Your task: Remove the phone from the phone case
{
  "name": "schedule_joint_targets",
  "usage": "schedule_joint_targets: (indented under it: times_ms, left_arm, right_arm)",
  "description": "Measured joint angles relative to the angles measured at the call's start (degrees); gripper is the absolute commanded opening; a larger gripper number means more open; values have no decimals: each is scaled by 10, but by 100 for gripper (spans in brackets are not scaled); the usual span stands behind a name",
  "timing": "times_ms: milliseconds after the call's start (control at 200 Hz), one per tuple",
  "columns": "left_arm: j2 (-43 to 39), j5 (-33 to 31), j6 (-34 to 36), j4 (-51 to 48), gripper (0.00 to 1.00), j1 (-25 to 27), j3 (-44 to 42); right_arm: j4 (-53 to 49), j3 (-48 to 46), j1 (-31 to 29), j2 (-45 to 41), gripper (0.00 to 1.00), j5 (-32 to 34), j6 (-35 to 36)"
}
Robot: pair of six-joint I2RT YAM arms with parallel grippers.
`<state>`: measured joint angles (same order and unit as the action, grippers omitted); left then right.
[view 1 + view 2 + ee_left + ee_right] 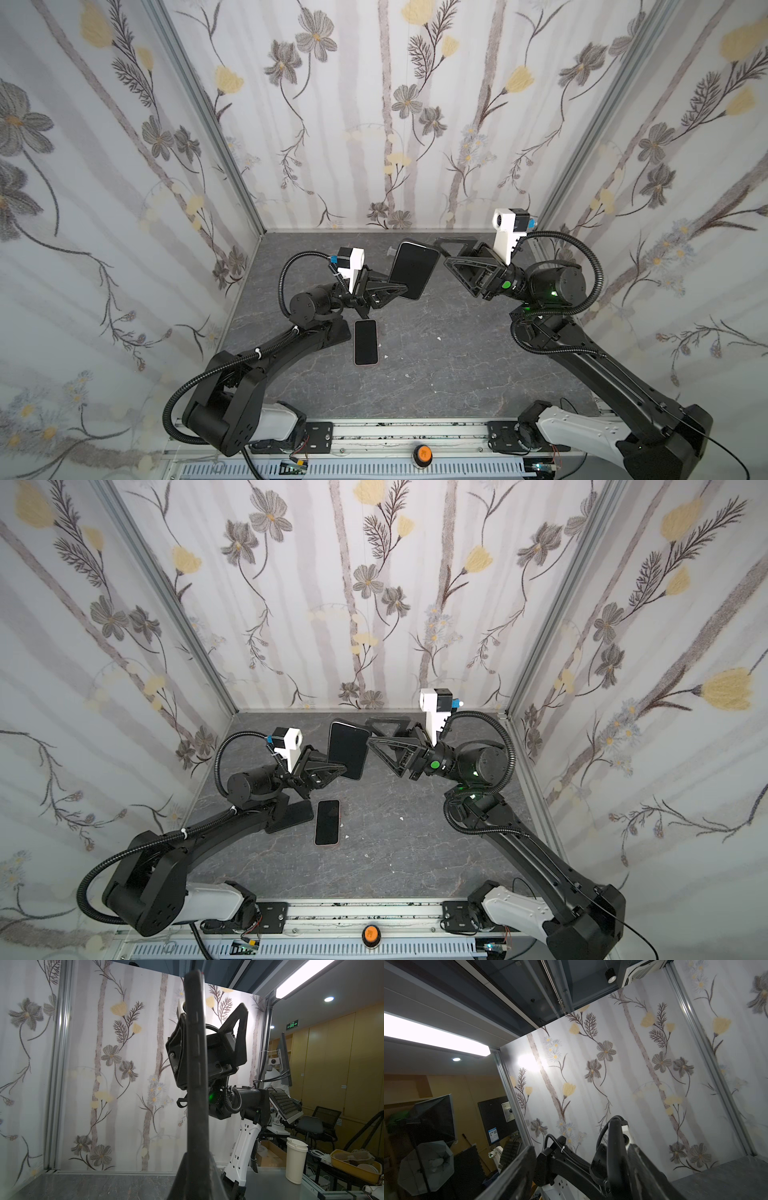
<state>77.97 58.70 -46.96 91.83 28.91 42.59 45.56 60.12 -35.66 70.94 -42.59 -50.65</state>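
Pinches phone case (413, 270) edge in left gripper (395, 289), long axis front to back, with right gripper (441, 251) spread just beside opposite edge.

Dark grey with pale marble veining on the counter (457, 365). Plain black for the phone case (413, 270), the left pincer (399, 289) and the right pincer (444, 251). Glossy black across the phone (365, 342), with a pinkish rim at its near end. White with grey stripes, grey flowers and yellow blossoms over the walls (374, 104). White for the right wrist camera (505, 237). Orange on the button (423, 452); green on the right arm's light (505, 285).
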Motion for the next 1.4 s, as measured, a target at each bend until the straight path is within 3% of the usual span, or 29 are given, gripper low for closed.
schedule_joint_targets:
  times_ms: [205, 415, 685, 1194, 1404]
  left_arm:
    - [-9, -52, -11, -1, 0, 0, -3]
    - [-17, -100, -27, -2, 0, 4, -2]
    - [-17, -122, -36, -2, 0, 13, 4]
    - [-14, -144, -40, -5, 0, 28, 7]
    - [-14, -145, -40, -8, 0, 28, 6]
  right_arm:
    - [-96, -43, -5, -42, 73, 76, 139]
    - [-123, -58, -28, -26, 64, 120, 211]
    - [-113, -41, -50, 17, 50, 125, 242]
    - [-44, -7, -78, 86, 28, 103, 237]
    - [-42, -7, -82, 88, 14, 98, 237]
